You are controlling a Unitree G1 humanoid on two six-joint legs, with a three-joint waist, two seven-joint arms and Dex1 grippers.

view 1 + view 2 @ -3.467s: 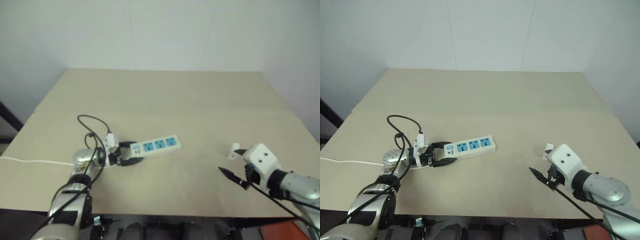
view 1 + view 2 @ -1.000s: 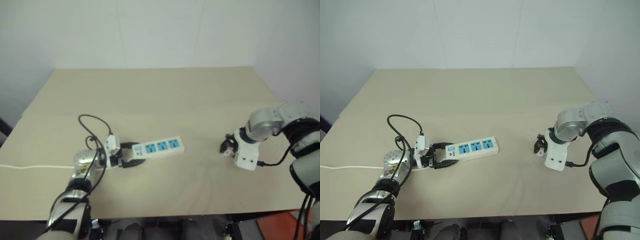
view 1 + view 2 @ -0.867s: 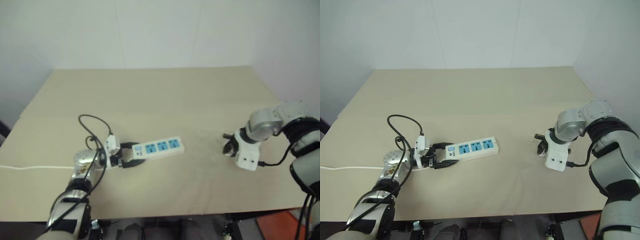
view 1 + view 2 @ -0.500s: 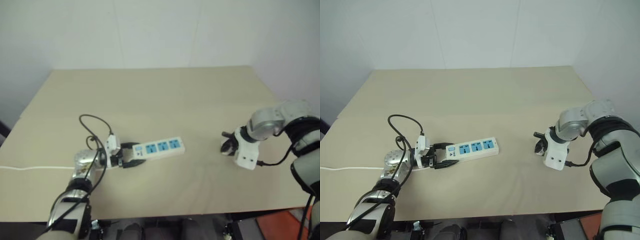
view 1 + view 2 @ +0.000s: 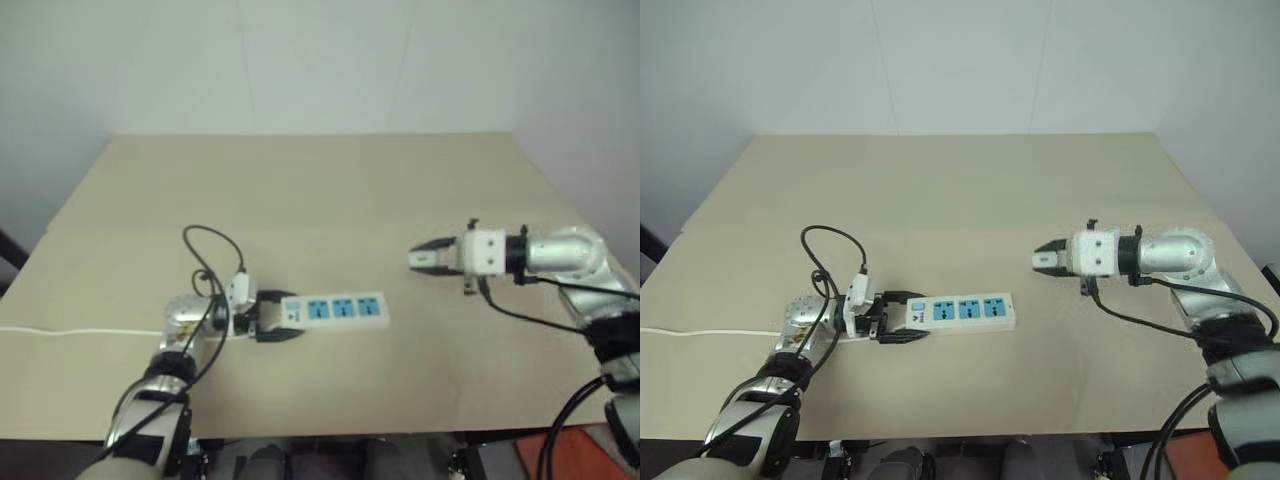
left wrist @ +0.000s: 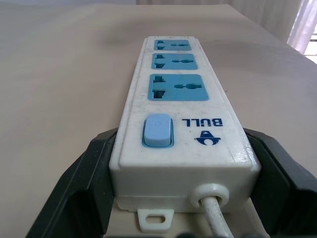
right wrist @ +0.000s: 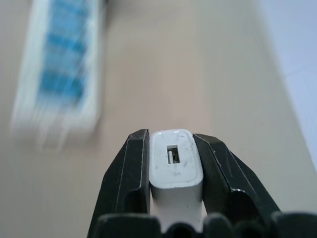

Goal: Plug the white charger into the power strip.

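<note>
So the right claw (image 5: 1042, 260) was clamped shut on the white charger (image 7: 175, 161), holding it up off the desk (image 5: 970, 200), pointed toward the power strip (image 5: 962, 311) but well apart from it. The strip lay flat on the desk with its switch end between the left claw's (image 5: 902, 317) fingers (image 6: 81, 186), which hugged both sides.

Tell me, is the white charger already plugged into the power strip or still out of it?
Out. The right end effector holds the white charger above the table, apart from the power strip, whose three sockets are empty.
</note>
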